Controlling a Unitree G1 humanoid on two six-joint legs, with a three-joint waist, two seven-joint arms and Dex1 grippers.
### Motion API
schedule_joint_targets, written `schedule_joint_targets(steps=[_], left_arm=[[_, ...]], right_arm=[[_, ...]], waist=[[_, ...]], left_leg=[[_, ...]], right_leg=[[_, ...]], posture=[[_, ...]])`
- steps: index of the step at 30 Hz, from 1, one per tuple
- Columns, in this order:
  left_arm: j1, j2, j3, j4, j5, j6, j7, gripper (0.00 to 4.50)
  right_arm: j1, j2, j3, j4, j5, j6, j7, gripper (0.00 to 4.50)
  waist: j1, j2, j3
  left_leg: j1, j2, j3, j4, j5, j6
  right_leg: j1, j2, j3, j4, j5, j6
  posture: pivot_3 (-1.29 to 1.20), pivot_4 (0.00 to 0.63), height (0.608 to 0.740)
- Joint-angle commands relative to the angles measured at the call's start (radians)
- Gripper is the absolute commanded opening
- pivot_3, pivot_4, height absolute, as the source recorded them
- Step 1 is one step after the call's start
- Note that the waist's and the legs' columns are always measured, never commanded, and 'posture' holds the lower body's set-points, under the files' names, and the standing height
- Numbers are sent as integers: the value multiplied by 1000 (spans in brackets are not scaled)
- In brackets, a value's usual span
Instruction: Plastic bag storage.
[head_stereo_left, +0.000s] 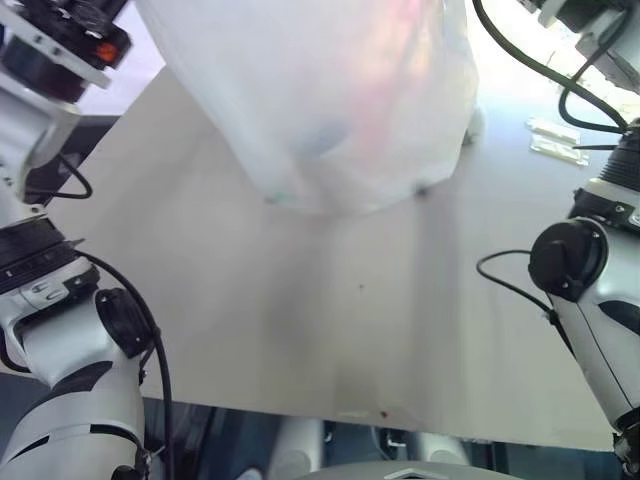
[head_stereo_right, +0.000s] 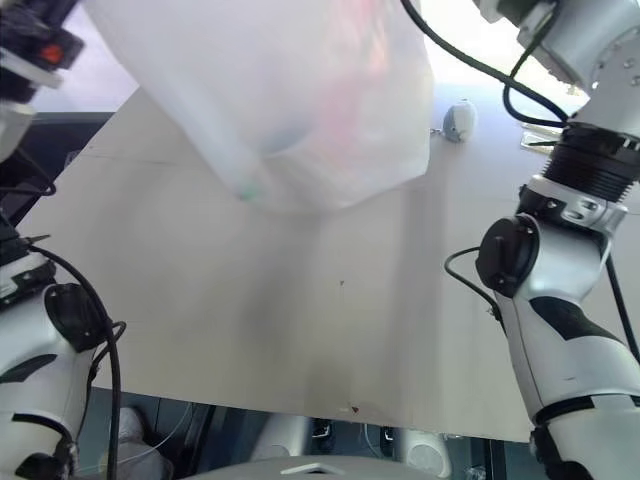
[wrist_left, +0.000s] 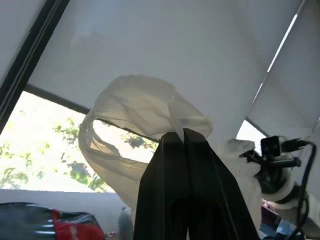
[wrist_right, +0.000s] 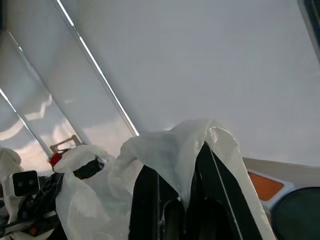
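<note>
plastic bag (head_stereo_left: 330, 110) top cut off by upper edge, red print blurred, contents indistinct, small round object (head_stereo_right: 459, 119) unidentifiable

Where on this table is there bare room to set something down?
The wide pale tabletop is bare from its near edge up to below the hanging translucent white plastic bag. It is more crowded at the far right: a small round grey object and flat clear packets lie there.

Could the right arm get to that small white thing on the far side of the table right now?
Probably not as things stand. The right claw is shut on the bag, which hangs lifted above the table between both claws. The small white thing lies just beyond the bag's right edge, so it would have to let go first.
</note>
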Motion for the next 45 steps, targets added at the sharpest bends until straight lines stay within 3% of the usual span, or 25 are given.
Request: schedule_joint_targets(steps=[1, 6, 9, 10, 13, 15, 18, 19, 21, 25, 26, 28, 29, 33, 38, 41, 45], left_arm=[[7, -13, -54, -33, 87, -51, -31, 34], [24, -50, -130, -66, 209, -109, -32, 34], [115, -73, -189, -177, 255, -113, -46, 34], [170, -80, -215, -237, 282, -125, -54, 34], [363, -111, -303, -414, 360, -172, -53, 34], [465, -142, -383, -480, 431, -210, -17, 34], [545, -193, -437, -463, 489, -254, 29, 0], [574, -191, -438, -473, 474, -263, -10, 258], [625, -176, -409, -501, 428, -253, -70, 881], [692, -116, -349, -539, 398, -247, -152, 2676], [701, -102, -340, -544, 393, -248, -175, 3163], [704, -88, -342, -533, 412, -259, -182, 4200], [705, -84, -348, -530, 421, -265, -183, 4473], [671, -89, -395, -505, 473, -295, -152, 4473], [671, -78, -392, -499, 467, -280, -158, 4473], [679, -65, -394, -511, 469, -274, -163, 4473], [707, -55, -388, -539, 458, -254, -171, 4473]], right_arm=[[60, -51, -7, -167, 60, 58, -48, 0], [181, -105, 40, -316, 49, 47, -70, 0], [366, -186, 157, -501, 20, 23, 16, 0], [446, -216, 197, -574, 11, 11, 45, 0], [698, -295, 294, -765, -43, -52, 121, 0], [831, -273, 310, -826, -78, -90, 114, 0], [981, -257, 339, -866, -184, -178, 76, 934], [1020, -259, 332, -884, -196, -192, 80, 1350], [1097, -289, 298, -937, -205, -199, 109, 2388], [1252, -315, 94, -1055, -141, -121, 197, 4233], [1283, -319, 58, -1074, -137, -107, 211, 4500], [1326, -317, 12, -1107, -148, -100, 217, 4500], [1336, -314, -2, -1117, -147, -96, 218, 4500], [1304, -292, 64, -1126, -183, -100, 119, 4500], [1293, -309, 91, -1127, -162, -79, 119, 4500], [1291, -331, 92, -1106, -156, -71, 141, 4500], [1319, -360, 112, -1089, -179, -104, 171, 4500]], waist=[[-1, 0, 0], [-11, 0, 0], [-9, 0, -1], [-10, 0, -1], [-11, 1, 0], [-11, 1, 0], [-10, 1, 0], [-9, 1, 0], [-9, 1, 0], [-8, 1, 0], [-8, 1, 0], [-8, 1, 0], [-8, 1, 0], [-8, 1, 0], [-8, 1, 0], [-8, 9, -57], [-10, 13, -79]], left_leg=[[0, 0, 0, 0, 0, 0], [0, 1, 3, -2, 0, 0], [1, 1, 4, -4, 0, 0], [1, 1, 4, -5, 0, 0], [-1, 1, 8, -5, 0, 0], [0, 1, 9, -4, 1, -1], [1, 1, 10, -4, 1, -1], [1, 1, 10, -4, 1, -1], [1, 1, 10, -4, 1, -1], [1, 1, 10, -4, 1, -1], [1, 1, 10, -4, 1, -1], [1, 1, 10, -4, 1, -1], [1, 1, 10, -4, 1, -1], [1, 1, 10, -4, 1, -1], [1, 1, 10, -4, 1, -1], [-4, 0, 10, -6, 1, -1], [0, 0, 12, -7, 1, -1]], right_leg=[[0, 0, 0, 0, 0, 0], [-2, 0, 2, 1, 0, 0], [-2, 0, 3, 0, 0, 0], [-2, 0, 3, -1, 0, 0], [-8, 0, 7, 1, 0, 0], [-9, 0, 8, 4, 0, 0], [-9, 0, 9, 6, 0, 0], [-9, 0, 9, 6, 0, 0], [-9, 0, 9, 6, 0, 0], [-9, 0, 9, 6, 0, 0], [-9, 0, 9, 6, 0, 0], [-9, 0, 9, 6, 0, 0], [-9, 0, 9, 6, 0, 0], [-9, 0, 9, 6, 0, 0], [-9, 0, 9, 6, 0, 0], [-13, 0, 10, 8, 0, 0], [-9, 1, 11, 1, 0, 0]], posture=[[0, 150, 740], [0, 150, 740], [0, 150, 740], [0, 0, 740], [0, 0, 740], [0, 0, 740], [0, 0, 740], [0, 0, 740], [0, 0, 740], [0, 0, 740], [0, 0, 740], [0, 0, 740], [0, 0, 740], [0, 0, 740], [0, 0, 740], [0, 0, 740], [0, 0, 740]])
